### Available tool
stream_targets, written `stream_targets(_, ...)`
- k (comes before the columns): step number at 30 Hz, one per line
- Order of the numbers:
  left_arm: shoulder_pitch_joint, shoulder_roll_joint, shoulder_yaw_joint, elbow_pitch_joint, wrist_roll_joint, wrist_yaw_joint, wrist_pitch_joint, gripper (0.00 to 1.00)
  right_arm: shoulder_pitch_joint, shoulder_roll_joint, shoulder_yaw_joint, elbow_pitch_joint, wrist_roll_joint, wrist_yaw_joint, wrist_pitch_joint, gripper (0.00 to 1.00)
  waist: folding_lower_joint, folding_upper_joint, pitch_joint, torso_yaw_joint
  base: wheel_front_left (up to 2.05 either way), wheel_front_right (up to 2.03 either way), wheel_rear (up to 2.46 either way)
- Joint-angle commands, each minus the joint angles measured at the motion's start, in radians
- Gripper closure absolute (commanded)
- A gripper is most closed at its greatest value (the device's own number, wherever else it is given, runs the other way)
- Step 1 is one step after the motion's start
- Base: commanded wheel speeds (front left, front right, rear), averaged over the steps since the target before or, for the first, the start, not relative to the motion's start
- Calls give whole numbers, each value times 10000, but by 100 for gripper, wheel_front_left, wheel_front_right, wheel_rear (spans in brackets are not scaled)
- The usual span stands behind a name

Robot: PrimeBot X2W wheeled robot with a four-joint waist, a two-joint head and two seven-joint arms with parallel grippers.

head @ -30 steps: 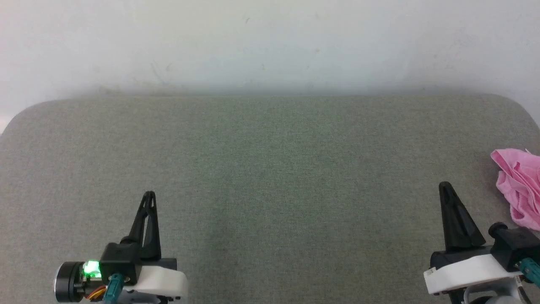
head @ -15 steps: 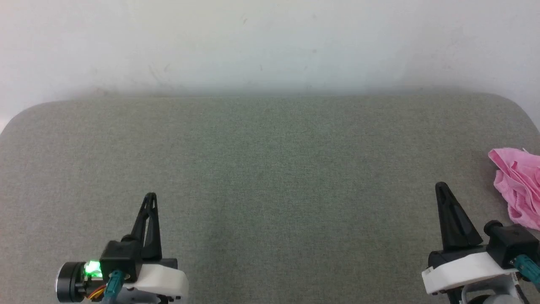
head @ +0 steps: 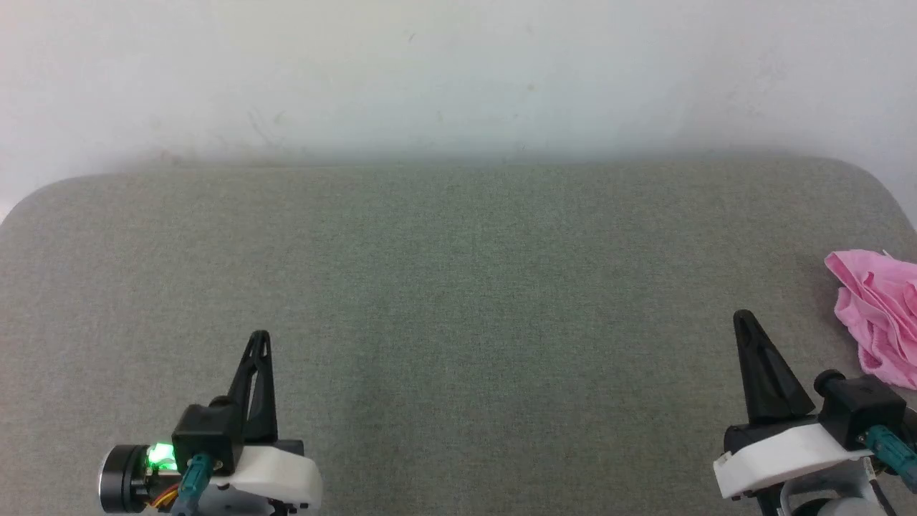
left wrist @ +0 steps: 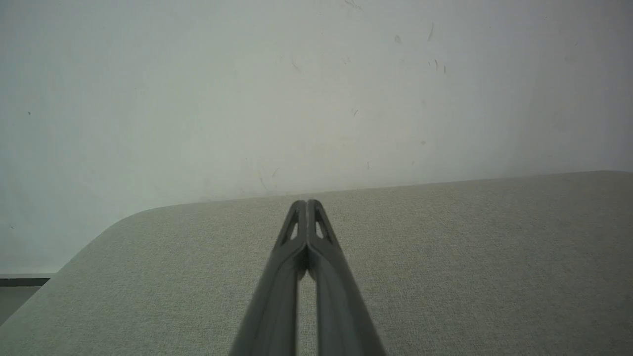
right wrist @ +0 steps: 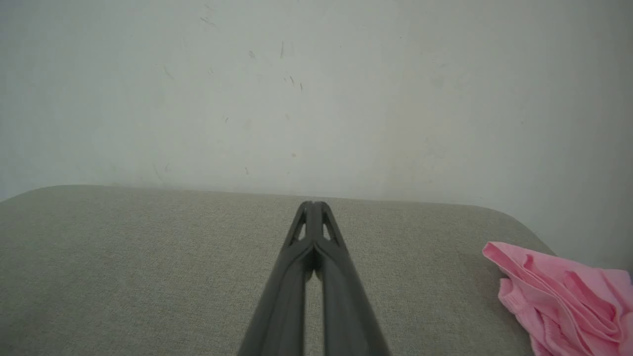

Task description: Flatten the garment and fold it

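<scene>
Pink and crumpled, the garment (head: 875, 315) is lying in a loose heap at the right edge of the grey-green padded surface (head: 458, 287). Its folds are piling on one another rather than spreading out, and part of it is running out of the head view. A ribbed band seems to be showing along its near side in the right wrist view, though I cannot tell which part of the garment that is.

The left gripper (head: 259, 335) is hovering near the front edge, toward the left corner, well apart from the cloth. Its two dark fingers are pressing together at the tips and grasping nothing. The right gripper (head: 742, 315) is hanging near the front edge toward the right corner, just beside the heap but not touching it. Its fingers are likewise clenching on empty air.

Both arms are pointing toward the pale wall (head: 458, 72) at the far edge, which reads as a waiting pose, so the flattening is looking not yet begun. The heap is sitting off to one side while the broad middle is offering room to spread it. The right arm, being nearer, is probably the one suited to reach first, parting its fingers beforehand. Thin layered cloth so close to the edge is risking a multi-layer pinch or a slip off the side.
</scene>
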Motion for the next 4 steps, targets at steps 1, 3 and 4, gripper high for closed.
stream_targets(1,-190,-72,81,28,91,-85,87,100,-116,25,13,6,-100,-8,78,100,0,0,-2,-7,0,0,0)
stream_targets(3,-199,-88,96,34,96,-111,128,100,-125,26,21,7,-122,-8,119,100,0,0,-5,-16,0,0,0)
stream_targets(4,-203,-96,103,37,98,-124,148,100,-129,27,24,7,-133,-9,139,100,0,0,-6,-21,0,0,0)
